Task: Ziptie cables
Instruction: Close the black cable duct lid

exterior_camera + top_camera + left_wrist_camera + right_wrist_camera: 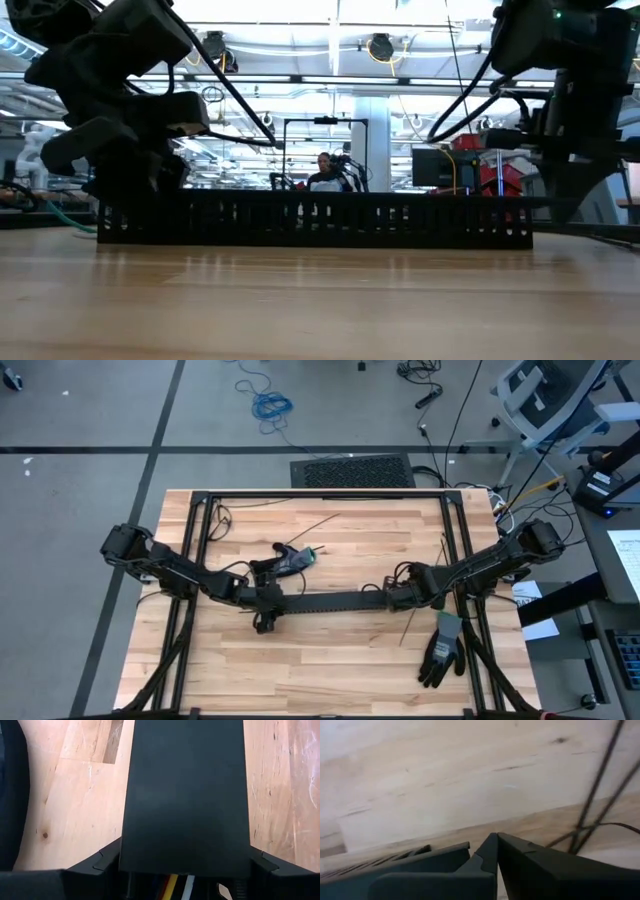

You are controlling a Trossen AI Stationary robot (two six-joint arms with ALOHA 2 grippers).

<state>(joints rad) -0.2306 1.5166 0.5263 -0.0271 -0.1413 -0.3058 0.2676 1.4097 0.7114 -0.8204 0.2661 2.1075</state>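
Yellow, white and red cables [176, 887] under black duct [185, 795] clasped in left jaws; right jaws clenched.

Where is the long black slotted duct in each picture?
High view: the black slotted duct lies mid-table, between the two grippers.
Low view: it spans the middle, side-on, slots showing.
Left wrist view: it fills the centre, held between the left gripper's fingers.
Right wrist view: one end shows beside the shut right gripper.
Shared landmark: the wooden table.
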